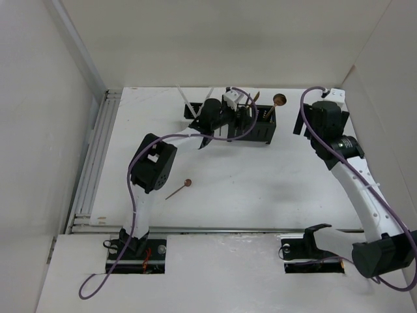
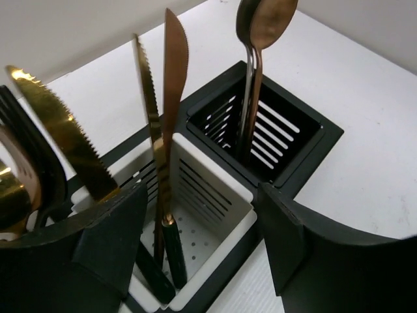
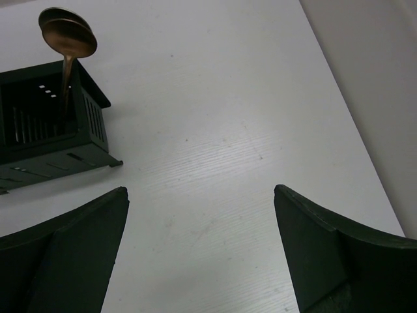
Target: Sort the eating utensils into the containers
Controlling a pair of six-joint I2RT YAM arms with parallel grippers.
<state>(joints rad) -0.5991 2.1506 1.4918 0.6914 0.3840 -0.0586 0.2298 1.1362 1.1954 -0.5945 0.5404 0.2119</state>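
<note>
The containers stand in a row at the back of the table. My left gripper hovers over them, jaws open. In the left wrist view the left gripper straddles a white caddy. A copper knife and a gold serrated knife stand inside it on dark handles, touching neither finger. Copper spoons stand in the black caddy beside it. One copper spoon lies loose on the table. My right gripper is open above bare table, right of the end black caddy.
More gold cutlery fills the compartment to the left of the white caddy. White sticks lean out of the row's left end. The left arm's elbow hangs near the loose spoon. White walls enclose the table.
</note>
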